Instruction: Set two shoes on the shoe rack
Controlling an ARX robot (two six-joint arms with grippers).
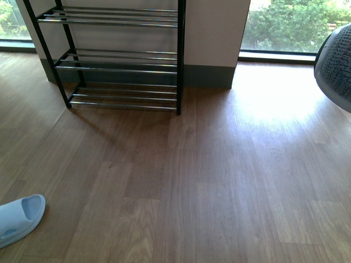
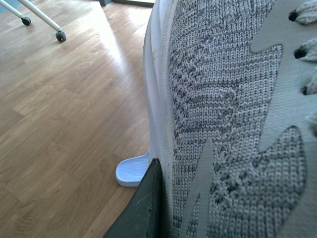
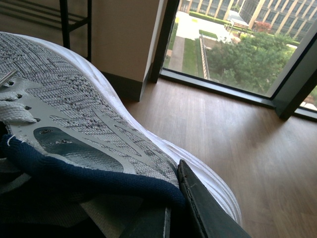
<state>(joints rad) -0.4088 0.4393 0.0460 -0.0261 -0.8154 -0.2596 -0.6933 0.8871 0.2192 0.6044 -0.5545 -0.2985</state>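
The shoe rack (image 1: pixel 123 60), a black frame with chrome bars, stands against the wall at the back left, its tiers bare. A grey knit sneaker (image 2: pixel 228 124) fills the left wrist view; my left gripper (image 2: pixel 164 198) is shut on it, one dark finger (image 2: pixel 141 210) pressed against its white sole edge. My right gripper (image 3: pixel 174 201) is shut on another grey knit sneaker (image 3: pixel 74 94), pinching its navy collar (image 3: pixel 79 173). That sneaker's toe (image 1: pixel 335 66) hangs at the right edge of the front view. A pale blue slide (image 1: pixel 19 218) lies on the floor at the near left.
Wood floor (image 1: pixel 208 175) stretches between me and the rack. A pale wall panel (image 1: pixel 214 33) and a floor-level window (image 1: pixel 290 24) lie behind. White legs on casters (image 2: pixel 59 35) stand far off in the left wrist view. The slide (image 2: pixel 132 171) lies below the left sneaker.
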